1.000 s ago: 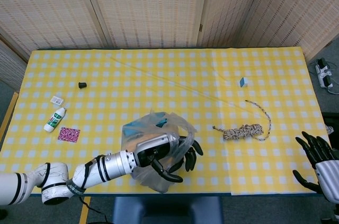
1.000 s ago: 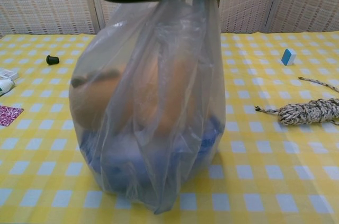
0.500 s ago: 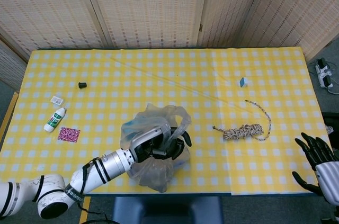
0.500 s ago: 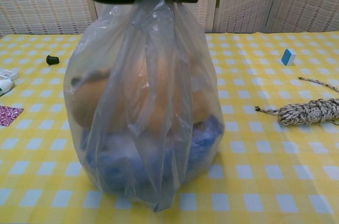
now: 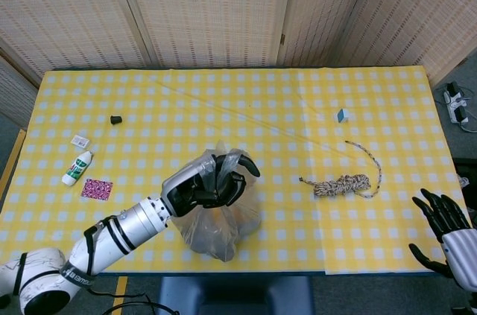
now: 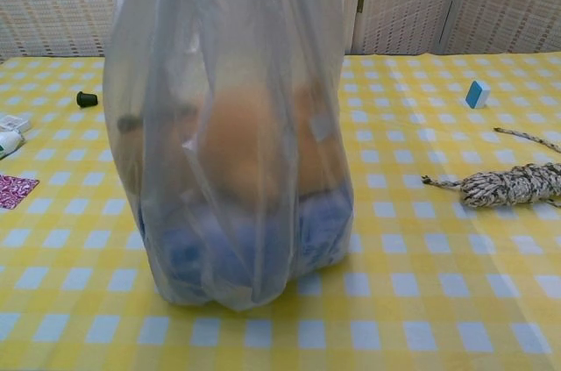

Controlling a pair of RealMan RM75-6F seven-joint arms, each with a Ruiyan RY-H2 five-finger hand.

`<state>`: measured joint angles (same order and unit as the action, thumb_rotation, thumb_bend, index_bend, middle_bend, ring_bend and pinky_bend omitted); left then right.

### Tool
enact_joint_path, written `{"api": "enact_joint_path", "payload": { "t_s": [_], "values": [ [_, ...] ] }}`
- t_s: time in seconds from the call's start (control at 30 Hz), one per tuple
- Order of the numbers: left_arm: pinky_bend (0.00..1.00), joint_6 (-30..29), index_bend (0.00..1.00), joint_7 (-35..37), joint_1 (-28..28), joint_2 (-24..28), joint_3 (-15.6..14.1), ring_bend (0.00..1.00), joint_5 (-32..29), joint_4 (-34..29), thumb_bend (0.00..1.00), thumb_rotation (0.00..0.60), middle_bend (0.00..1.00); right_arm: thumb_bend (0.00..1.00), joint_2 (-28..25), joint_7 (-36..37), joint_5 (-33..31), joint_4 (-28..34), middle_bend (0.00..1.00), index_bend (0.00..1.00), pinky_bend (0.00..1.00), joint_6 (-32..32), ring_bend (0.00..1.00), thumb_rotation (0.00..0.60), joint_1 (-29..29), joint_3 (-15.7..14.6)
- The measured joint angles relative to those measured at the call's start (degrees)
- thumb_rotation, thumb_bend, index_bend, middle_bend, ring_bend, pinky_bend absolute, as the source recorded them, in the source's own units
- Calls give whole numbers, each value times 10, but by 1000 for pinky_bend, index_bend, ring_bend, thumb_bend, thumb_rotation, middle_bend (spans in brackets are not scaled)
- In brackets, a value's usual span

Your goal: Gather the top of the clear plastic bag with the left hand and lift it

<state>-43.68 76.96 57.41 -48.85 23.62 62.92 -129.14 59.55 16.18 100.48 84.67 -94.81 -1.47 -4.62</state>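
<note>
The clear plastic bag hangs stretched tall near the table's front edge, with orange and blue items blurred inside it. Its gathered top is gripped by my left hand, which sits directly above the bag in the head view. The chest view shows only the bag; that hand is out of the frame above. Whether the bag's bottom touches the cloth I cannot tell. My right hand is at the far right past the table's corner, fingers spread and holding nothing.
A coil of speckled rope lies right of the bag, a small blue block beyond it. At the left lie a white bottle, a patterned pink square, a white tag and a black cap.
My left hand closed around the bag's top and rose, drawing the bag up taller and narrower. It has left the chest view. The right hand barely shifted.
</note>
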Motion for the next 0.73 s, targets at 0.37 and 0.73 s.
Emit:
{"api": "enact_joint_path", "payload": {
  "t_s": [0.37, 0.73],
  "values": [
    [1000, 33, 431, 73, -35, 133, 147, 877, -32, -3, 821, 600, 774, 336, -1, 6, -2, 1, 0, 0, 0, -4, 0, 600, -2, 0],
    [1000, 76, 432, 105, -63, 188, 222, 877, -82, -5, 818, 600, 774, 336, -1, 7, -1, 1, 0, 0, 0, 2, 0, 600, 2, 1]
  ]
}}
